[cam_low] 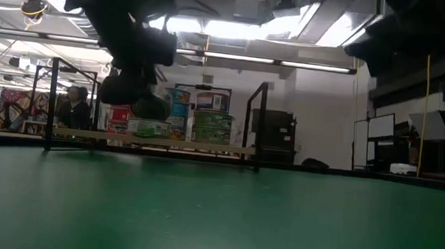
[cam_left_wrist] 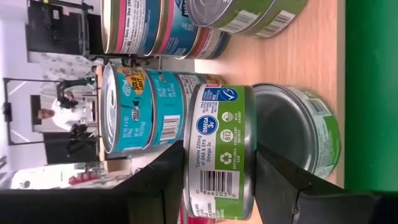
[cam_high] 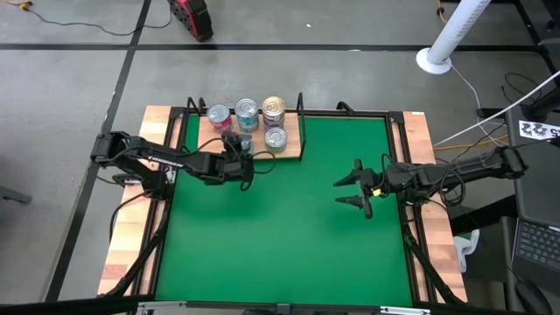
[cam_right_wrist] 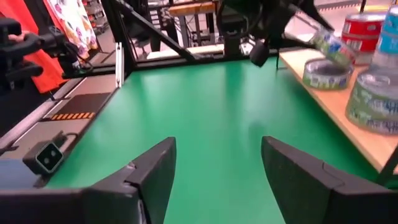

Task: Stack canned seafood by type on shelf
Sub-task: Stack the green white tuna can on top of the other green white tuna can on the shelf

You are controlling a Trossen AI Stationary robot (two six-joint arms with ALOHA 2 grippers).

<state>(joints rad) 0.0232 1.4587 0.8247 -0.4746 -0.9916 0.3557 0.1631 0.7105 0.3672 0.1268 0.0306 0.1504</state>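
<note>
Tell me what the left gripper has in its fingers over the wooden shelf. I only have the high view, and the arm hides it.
Observer: The left gripper is clamped on a small round silver-lidded tin with a green label.
Operator: Say what lies beneath it.
Observer: A second green-labelled tin, a single one lying flat on the light-brown wooden shelf.
Operator: Report whether they touch.
Observer: The right wrist view shows the held tin tilted, apparently with a gap above the lower one.
</note>
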